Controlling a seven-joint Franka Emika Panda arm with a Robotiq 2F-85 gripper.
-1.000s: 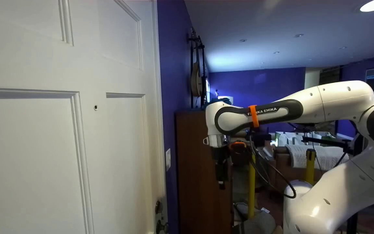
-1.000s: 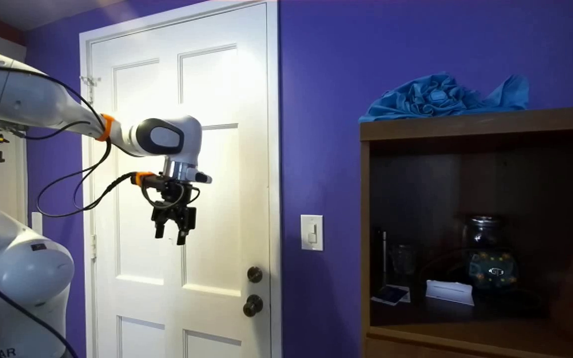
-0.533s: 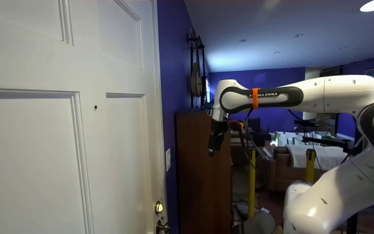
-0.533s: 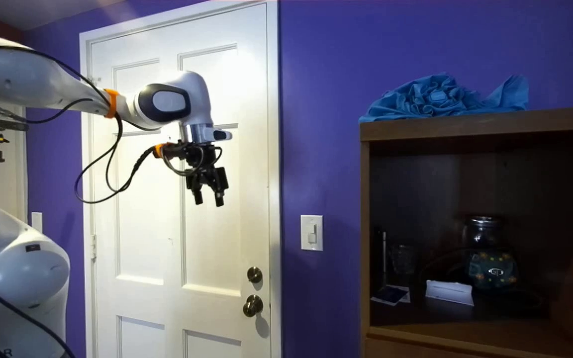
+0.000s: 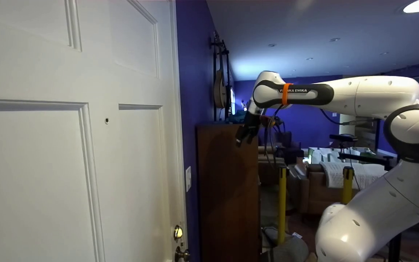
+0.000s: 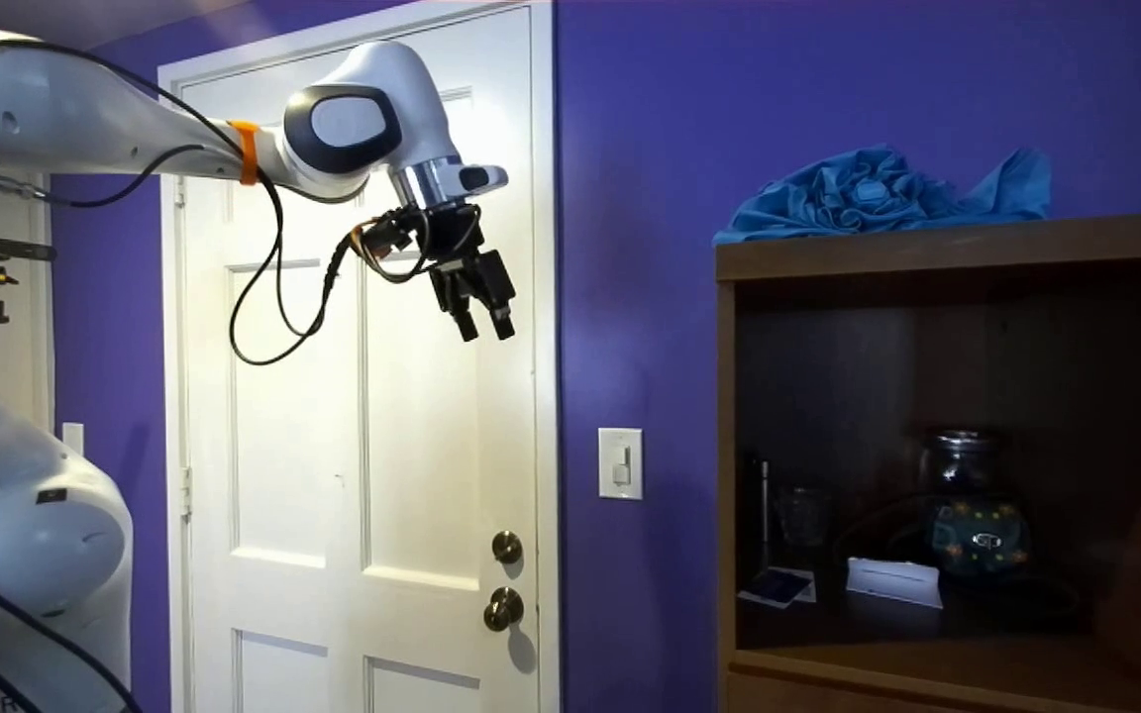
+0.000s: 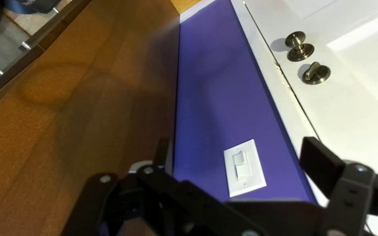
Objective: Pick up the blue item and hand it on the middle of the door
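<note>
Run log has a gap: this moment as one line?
gripper: open, empty | blue cloth: atop cabinet, not gripped | hanging on door: not yet done

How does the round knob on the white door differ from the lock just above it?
The knob has a bulbous, rounded end, while the lock carries a flat thumb-turn. The knob is mounted lower on the door; the lock sits higher. Both look brass-toned, are round at the base, and stand near the same edge of the door.
</note>
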